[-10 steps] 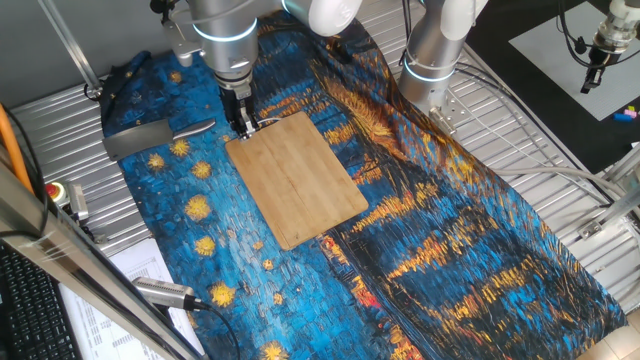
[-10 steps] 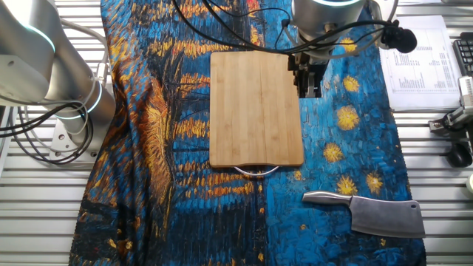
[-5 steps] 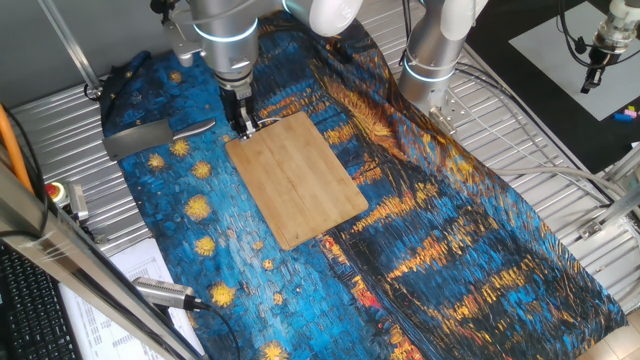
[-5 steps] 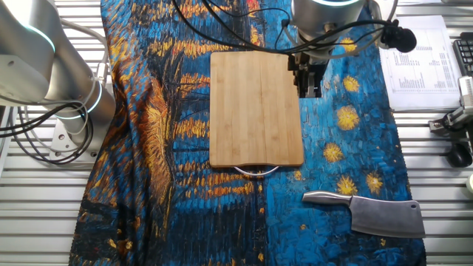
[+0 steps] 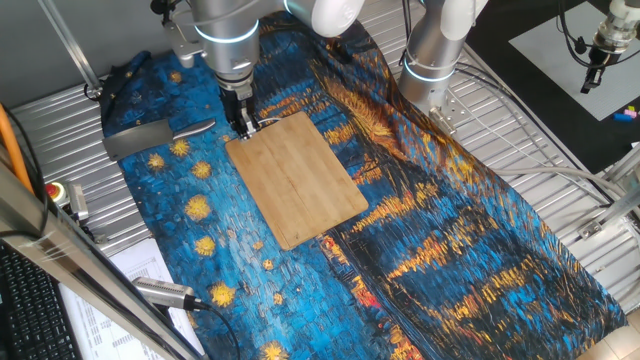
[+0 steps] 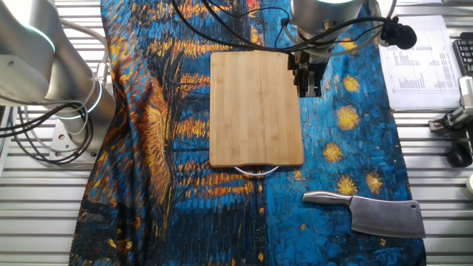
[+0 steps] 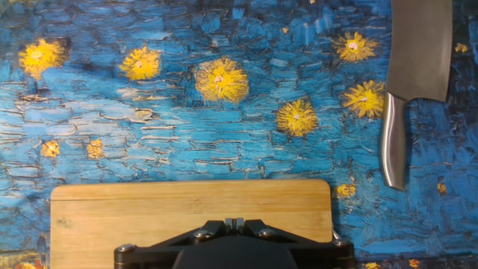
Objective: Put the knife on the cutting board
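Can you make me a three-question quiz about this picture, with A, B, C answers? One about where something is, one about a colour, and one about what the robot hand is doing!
1. Where is the knife?
A. On the cutting board
B. On the painted cloth, apart from the board
C. Between the robot's fingers

2. What colour is the cutting board?
A. Light brown
B. Bright red
C. Black

3. What is the gripper holding?
A. The knife
B. The board
C. Nothing

Answers:
1. B: the knife lies flat on the blue and yellow cloth, with bare cloth between it and the board.
2. A: the board is pale brown wood in all three views.
3. C: the fingers hang at the board's long edge, far from the knife, with nothing between them.
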`<action>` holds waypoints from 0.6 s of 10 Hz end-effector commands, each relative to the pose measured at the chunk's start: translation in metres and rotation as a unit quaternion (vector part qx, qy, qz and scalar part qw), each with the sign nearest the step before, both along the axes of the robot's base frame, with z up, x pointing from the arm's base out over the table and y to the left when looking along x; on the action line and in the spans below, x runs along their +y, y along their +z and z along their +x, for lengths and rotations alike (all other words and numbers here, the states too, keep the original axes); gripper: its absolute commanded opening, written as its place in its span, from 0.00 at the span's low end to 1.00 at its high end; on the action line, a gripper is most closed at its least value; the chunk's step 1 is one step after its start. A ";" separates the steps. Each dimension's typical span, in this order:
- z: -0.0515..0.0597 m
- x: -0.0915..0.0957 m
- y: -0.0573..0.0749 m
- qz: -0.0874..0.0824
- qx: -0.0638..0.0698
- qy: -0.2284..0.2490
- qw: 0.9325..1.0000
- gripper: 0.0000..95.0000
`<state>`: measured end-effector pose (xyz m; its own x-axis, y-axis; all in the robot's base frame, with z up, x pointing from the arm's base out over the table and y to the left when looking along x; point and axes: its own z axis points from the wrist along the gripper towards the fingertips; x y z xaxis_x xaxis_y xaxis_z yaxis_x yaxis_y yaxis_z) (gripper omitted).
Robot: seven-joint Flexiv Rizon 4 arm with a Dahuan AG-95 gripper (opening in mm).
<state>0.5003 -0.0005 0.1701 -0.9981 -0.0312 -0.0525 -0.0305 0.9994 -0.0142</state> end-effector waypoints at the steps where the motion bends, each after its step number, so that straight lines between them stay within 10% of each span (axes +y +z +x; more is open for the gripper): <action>1: 0.000 0.001 0.000 0.000 0.000 0.003 1.000 0.00; 6: 0.000 0.001 0.000 0.001 0.000 -0.001 1.000 0.00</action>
<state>0.5000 -0.0001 0.1701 -0.9982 -0.0285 -0.0524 -0.0278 0.9995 -0.0133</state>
